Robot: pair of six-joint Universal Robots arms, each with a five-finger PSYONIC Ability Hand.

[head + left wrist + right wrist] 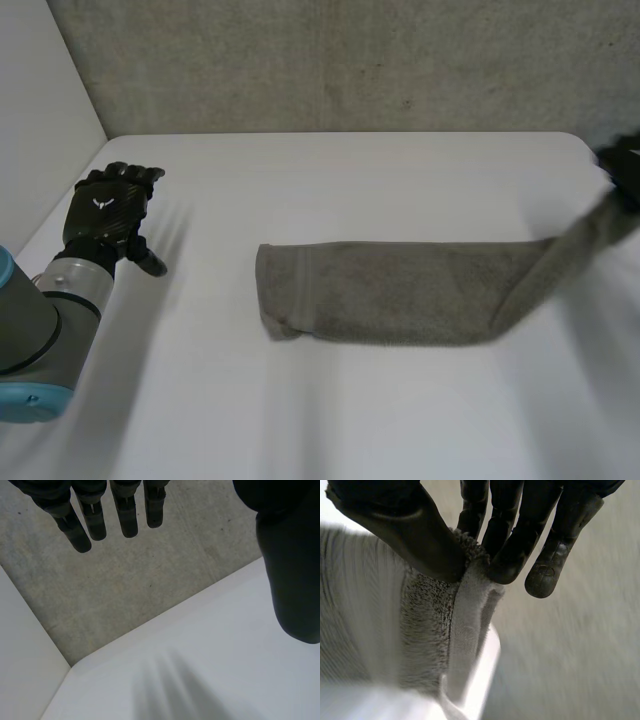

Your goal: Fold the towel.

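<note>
Right wrist view: the right hand (510, 530) is pinching the towel (425, 625) end at its fingertips above the counter (350, 180); the left hand (108, 212) is hovering spread, empty.

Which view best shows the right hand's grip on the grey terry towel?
Right wrist view: the right hand has thumb and fingers pinching the grey terry towel at its hemmed edge. Head view has the hand at the table side, the towel's end raised. Left wrist view faces wall and table.
</note>
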